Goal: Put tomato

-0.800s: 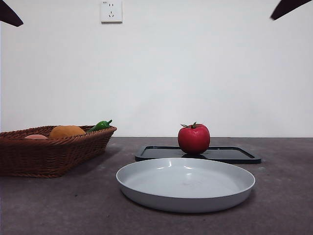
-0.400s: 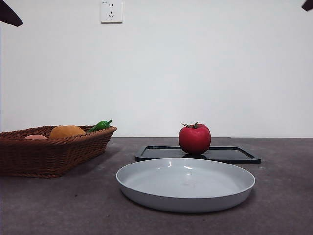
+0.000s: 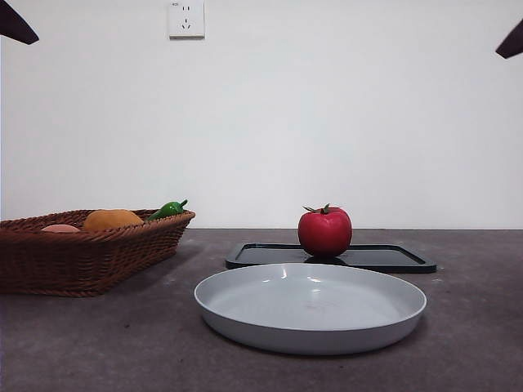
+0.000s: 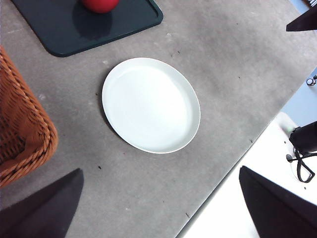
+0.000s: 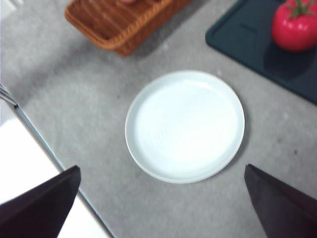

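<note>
The tomato [image 3: 324, 232] is glossy red with a dark calyx and stands upright on the black tray [image 3: 384, 258], behind the white plate [image 3: 310, 307]. It also shows in the right wrist view [image 5: 295, 26] and, cut off at the edge, in the left wrist view [image 4: 100, 5]. My left gripper [image 4: 161, 171] is open and empty, high above the table near the plate [image 4: 151, 104]. My right gripper [image 5: 162, 167] is open and empty, high above the plate [image 5: 184, 125]. In the front view only black tips show at the top corners [image 3: 15, 23] [image 3: 511, 41].
A wicker basket [image 3: 82, 257] at the left holds an orange fruit [image 3: 112, 219], a small green pepper [image 3: 167, 209] and a pinkish item [image 3: 60, 229]. The table's edge shows in both wrist views [image 4: 237, 163] [image 5: 44, 144]. A wall socket [image 3: 185, 18] is on the back wall.
The black arm tip at the top right of the front view has drawn back toward the right edge and now sits a little lower. The tomato, plate and basket have not moved.
</note>
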